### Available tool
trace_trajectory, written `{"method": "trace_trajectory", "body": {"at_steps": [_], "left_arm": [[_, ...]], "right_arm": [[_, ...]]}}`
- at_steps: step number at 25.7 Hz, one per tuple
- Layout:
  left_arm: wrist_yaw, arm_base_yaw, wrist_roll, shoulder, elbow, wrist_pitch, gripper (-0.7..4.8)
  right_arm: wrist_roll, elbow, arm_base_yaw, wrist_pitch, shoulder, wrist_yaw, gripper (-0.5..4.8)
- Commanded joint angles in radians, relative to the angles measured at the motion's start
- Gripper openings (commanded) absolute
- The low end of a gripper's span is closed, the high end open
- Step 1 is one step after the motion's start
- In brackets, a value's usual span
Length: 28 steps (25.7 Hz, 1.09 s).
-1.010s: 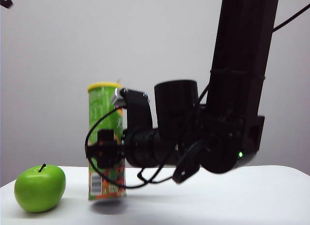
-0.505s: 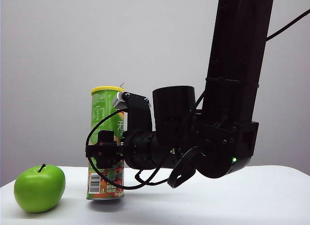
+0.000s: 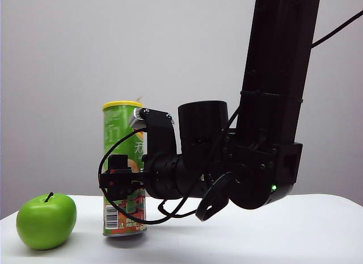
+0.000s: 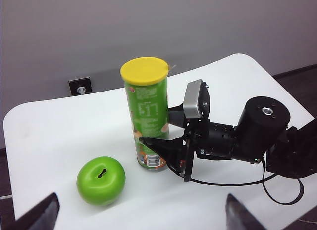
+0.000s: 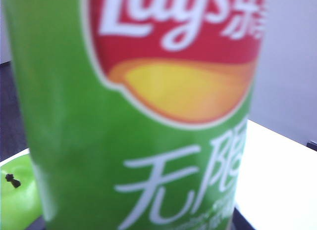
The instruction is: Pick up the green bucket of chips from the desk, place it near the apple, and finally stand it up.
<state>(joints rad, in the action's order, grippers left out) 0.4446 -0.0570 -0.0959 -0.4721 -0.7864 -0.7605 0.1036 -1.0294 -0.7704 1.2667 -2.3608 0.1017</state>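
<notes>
Can [image 3: 123,168] now is held upright just above the desk [image 3: 255,235], yellow lid up, base not yet on the white top; a second ago it also hung just clear of the surface with a shadow under it, so I read the set-down as not yet done. It stands just beside the apple [image 3: 46,220], a small gap between them, not touching. Right gripper [image 3: 120,180] reaches in level from the right and brackets the lower half of the can. From the left wrist view the fingers [image 4: 163,147] sit either side of the tube, and they appear to be easing apart compared with half a second back, but I cannot tell from these views whether the pads have fully let go. Right wrist view is filled by the Lay's label, sharp enough to show the can is square and close. Left gripper [image 4: 138,217] hangs high above the desk, looking down, fingers spread wide and empty. My judgement: placement and standing are not yet satisfied; what remains is the set-down, a clean release and a straight retreat without tipping the can toward the apple.
</notes>
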Motion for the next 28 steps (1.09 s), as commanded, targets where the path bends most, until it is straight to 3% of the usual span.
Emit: {"method": "trace_trajectory", "body": {"at_steps": [1,15,24,28], "left_arm": [[0.005,0.000,0.002,0.000,0.000,0.006,4.34],[0.005,0.000,0.002,0.000,0.000,-0.012,4.35],[0.005,0.000,0.003,0.000,0.000,-0.009,4.35],[0.005,0.000,0.003,0.000,0.000,-0.008,4.34]], "right_arm": [[-0.002,-0.002,-0.013,0.017,0.005,0.005,4.67],[0.058,0.008,-0.019,0.026,0.026,0.027,4.79],[0.080,0.114,-0.010,-0.167,0.195,0.035,4.79],[0.157,0.159,-0.011,-0.224,0.237,0.098,4.79]]}}
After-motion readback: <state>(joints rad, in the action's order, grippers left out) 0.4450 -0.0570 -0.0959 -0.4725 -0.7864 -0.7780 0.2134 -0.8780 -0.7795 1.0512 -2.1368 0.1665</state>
